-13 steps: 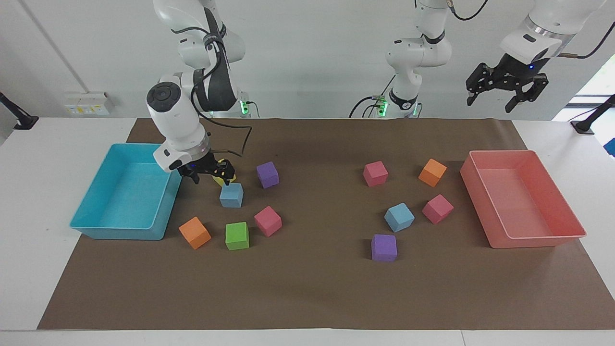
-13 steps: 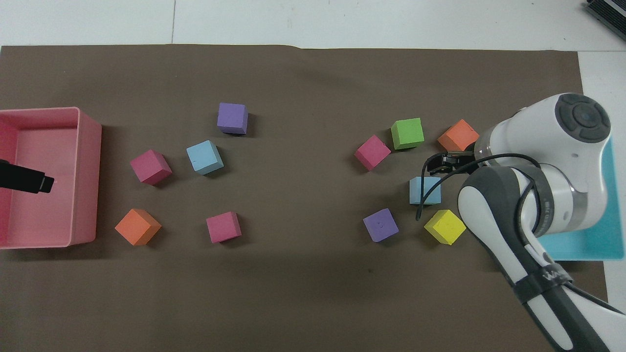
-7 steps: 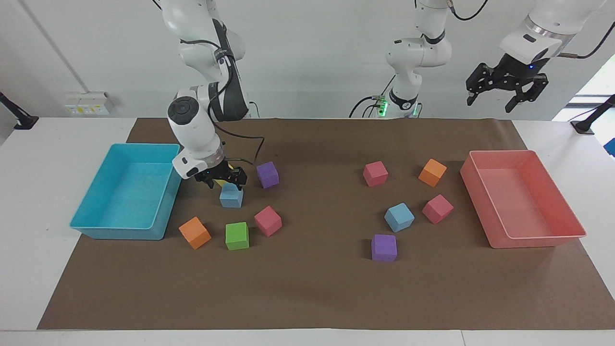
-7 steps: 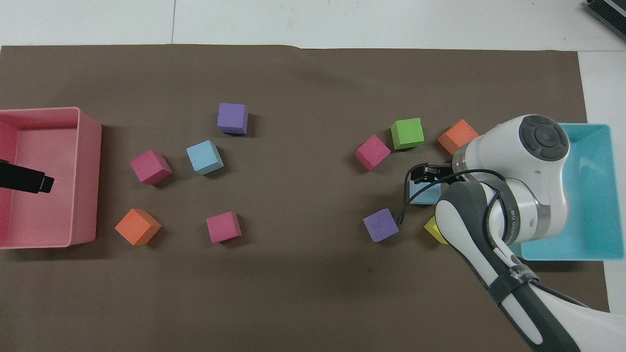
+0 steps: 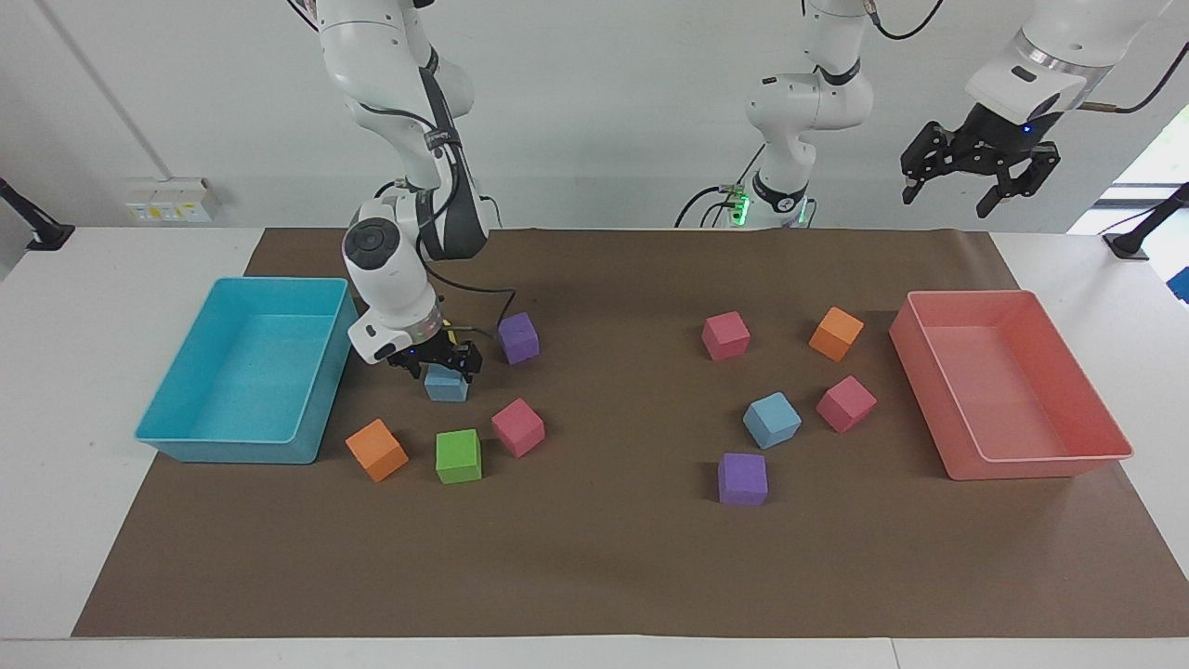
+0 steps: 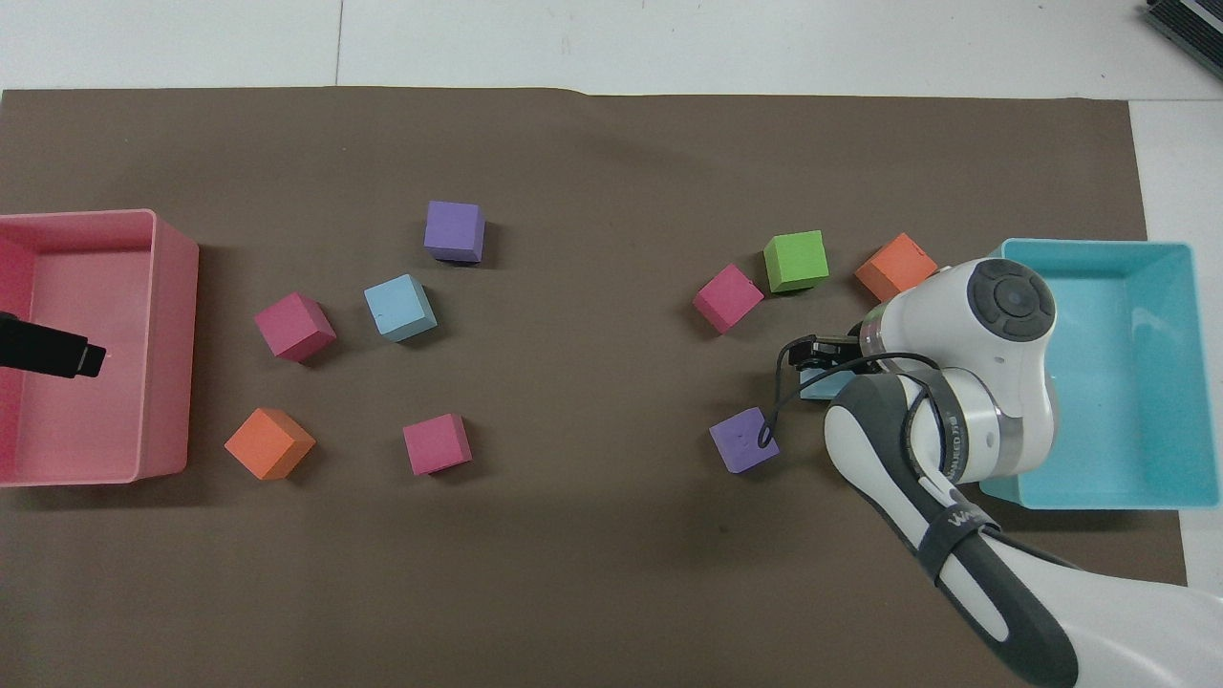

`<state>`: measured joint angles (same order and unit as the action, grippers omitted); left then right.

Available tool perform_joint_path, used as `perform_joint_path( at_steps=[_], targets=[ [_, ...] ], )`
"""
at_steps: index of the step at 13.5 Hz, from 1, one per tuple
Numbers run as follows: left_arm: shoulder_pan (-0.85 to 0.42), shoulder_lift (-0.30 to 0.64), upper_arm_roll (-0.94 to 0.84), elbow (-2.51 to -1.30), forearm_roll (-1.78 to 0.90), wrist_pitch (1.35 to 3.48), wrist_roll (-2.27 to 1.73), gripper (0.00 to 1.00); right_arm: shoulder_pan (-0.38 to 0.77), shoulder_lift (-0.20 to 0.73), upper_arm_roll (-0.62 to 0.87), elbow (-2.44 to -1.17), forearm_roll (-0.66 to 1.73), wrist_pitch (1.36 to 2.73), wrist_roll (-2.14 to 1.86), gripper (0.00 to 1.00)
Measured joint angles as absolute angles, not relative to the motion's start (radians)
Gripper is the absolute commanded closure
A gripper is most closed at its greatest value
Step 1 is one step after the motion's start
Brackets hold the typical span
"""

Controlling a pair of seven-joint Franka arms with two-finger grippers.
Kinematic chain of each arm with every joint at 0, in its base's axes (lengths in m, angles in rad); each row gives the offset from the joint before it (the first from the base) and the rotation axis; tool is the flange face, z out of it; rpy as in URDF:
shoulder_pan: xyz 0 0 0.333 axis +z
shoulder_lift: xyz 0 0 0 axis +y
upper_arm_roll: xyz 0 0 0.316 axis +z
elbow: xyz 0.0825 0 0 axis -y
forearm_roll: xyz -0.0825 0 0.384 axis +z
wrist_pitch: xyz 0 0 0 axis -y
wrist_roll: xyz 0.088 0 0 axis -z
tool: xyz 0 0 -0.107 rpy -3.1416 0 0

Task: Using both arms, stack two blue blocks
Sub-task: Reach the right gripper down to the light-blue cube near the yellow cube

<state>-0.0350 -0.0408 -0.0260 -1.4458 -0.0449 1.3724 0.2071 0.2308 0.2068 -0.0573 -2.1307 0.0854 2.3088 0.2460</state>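
The right gripper [image 5: 437, 363] is low over the blue block [image 5: 447, 385] at the right arm's end of the table, its jaws spread wide with a finger down at either side of the block's top – nothing is gripped, and the block rests on the brown paper mat [image 5: 594, 557]. In the overhead view the right arm's wrist covers most of this block, so only a sliver of blue shows at its edge [image 6: 820, 386]. Just beside this block, nearer to the robots, is a purple block [image 5: 517, 337]; farther from the robots than the blue block lie a pink block [image 5: 517, 427], a green block [image 5: 459, 456] and an orange block [image 5: 376, 450]. The turquoise bin [image 5: 186, 409] stands near this group, at the right arm's end of the mat. The second blue block [image 5: 772, 420] lies well apart, toward the left arm's end of the table, flat on the mat and touched by nothing. Around it are a second purple block [image 5: 742, 479] farther from the robots, a pink block [image 5: 846, 403] just beside it, and another pink block [image 5: 725, 335] and an orange block [image 5: 836, 334] nearer to the robots. The pink bin [image 5: 1040, 465] stands at the left arm's end of the mat. The left gripper [image 5: 977, 177] waits high in the air over the pink bin – its fingers are parted and hold nothing.
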Motion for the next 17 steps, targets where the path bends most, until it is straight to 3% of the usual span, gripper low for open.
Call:
perform_joint_path(
  at_steps=[6,10,12,17],
  targets=[
    [-0.035,-0.041,-0.026,-1.446,-0.045,1.372,0.207,0.00,0.236,0.221,-0.058,-2.149,0.085,2.326,0.246,0.00],
    [-0.035,-0.041,-0.026,-1.446,-0.045,1.372,0.207,0.00,0.236,0.221,-0.058,-2.149,0.085,2.326,0.242,0.86],
    [-0.035,-0.041,-0.026,-1.446,-0.045,1.372,0.207,0.00,0.236,0.221,-0.059,-2.146,0.085,2.326,0.235,1.00],
    [-0.035,-0.041,-0.026,-1.446,-0.045,1.372,0.207,0.00,0.236,0.221,-0.058,-2.102,0.085,2.266,0.165,1.00]
  ],
)
